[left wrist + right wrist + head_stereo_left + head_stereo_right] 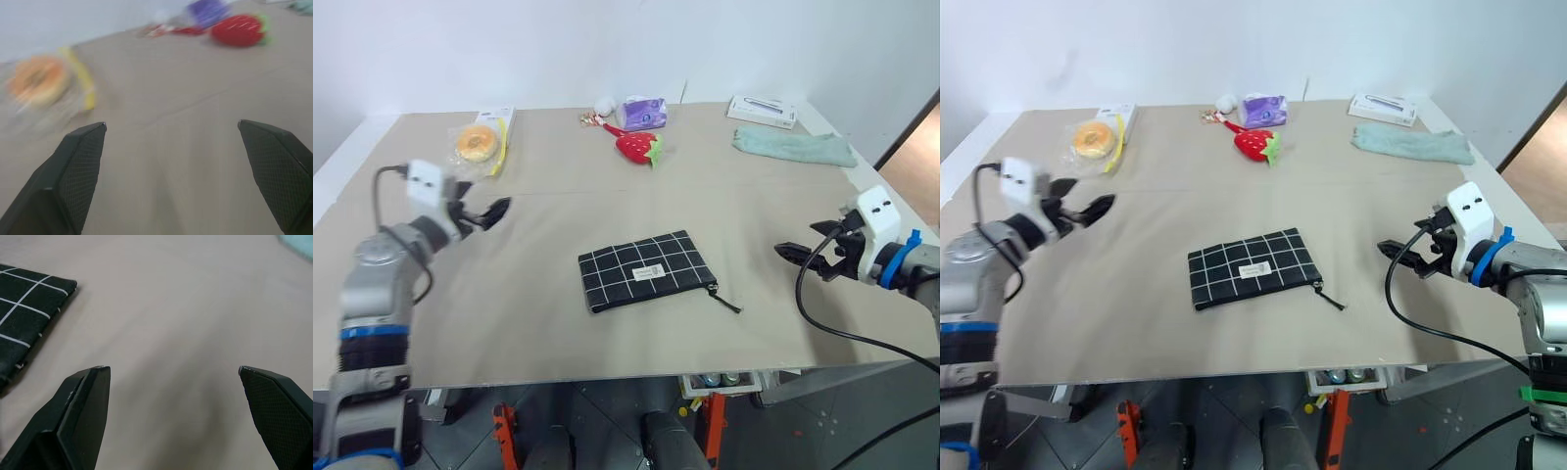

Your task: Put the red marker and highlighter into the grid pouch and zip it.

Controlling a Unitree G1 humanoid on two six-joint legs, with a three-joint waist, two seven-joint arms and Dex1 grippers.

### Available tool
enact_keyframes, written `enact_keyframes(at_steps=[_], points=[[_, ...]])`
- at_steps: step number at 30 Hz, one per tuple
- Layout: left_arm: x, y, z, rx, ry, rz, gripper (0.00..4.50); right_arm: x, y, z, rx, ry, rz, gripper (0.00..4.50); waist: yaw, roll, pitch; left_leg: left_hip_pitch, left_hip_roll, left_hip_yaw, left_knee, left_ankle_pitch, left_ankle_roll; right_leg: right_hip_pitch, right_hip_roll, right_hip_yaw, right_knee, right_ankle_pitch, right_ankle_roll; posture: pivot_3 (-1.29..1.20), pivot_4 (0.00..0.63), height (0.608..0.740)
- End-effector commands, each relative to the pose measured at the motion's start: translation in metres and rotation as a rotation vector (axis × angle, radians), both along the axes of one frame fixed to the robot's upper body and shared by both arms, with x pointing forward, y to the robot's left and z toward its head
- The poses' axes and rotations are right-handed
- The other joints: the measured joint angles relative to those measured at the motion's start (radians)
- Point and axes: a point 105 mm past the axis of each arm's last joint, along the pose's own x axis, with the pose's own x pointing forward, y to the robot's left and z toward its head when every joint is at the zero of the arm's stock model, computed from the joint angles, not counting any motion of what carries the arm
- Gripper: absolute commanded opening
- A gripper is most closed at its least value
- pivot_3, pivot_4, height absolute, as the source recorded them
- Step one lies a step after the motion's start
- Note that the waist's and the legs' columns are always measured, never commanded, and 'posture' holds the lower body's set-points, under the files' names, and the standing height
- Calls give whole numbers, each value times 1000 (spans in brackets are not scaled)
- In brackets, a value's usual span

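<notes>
A tan table point(558, 323) holds a grid pouch point(644, 270) lying flat near its middle, pull cord trailing toward the right gripper point(800, 253). That gripper and the left gripper point(491, 213) hover at opposite sides, both spread wide and empty. A strawberry toy point(639, 147) sits farther back.

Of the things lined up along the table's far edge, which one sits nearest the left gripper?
The bagged donut, orange in clear wrap, lies just beyond the left gripper; the strawberry toy and green cloth lie farther right.
</notes>
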Motion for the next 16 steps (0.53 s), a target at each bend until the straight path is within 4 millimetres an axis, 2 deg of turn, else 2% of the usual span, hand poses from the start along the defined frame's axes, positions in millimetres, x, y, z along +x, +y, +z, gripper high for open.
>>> enact_keyframes(at_steps=[1,3,5,11,16], points=[[-15,9,3,30,15,7,4449,1,-5,17,34,-43,2,4500,1,0,0,0,0,0,0,0,-1,0,0,0,0,0,0,0,150,740],[-26,6,-13,92,85,-46,4449,4,-4,16,47,-43,12,4500,3,-1,0,1,0,0,0,0,-1,1,0,0,0,0,0,0,150,740],[-34,-1,-19,111,128,-102,4449,7,-3,18,56,-51,19,4500,4,-1,1,1,0,0,-1,0,-1,0,0,0,0,0,-1,0,150,740],[-37,0,-16,144,138,-122,4449,11,-1,18,46,-58,38,4500,6,-2,1,0,1,0,-1,0,-1,0,0,-1,0,0,-1,0,150,740],[-40,-10,-11,146,135,-183,4449,12,-1,15,48,-66,39,4500,6,-2,1,0,1,0,-1,0,-1,0,0,-1,0,-1,-1,0,150,740]])
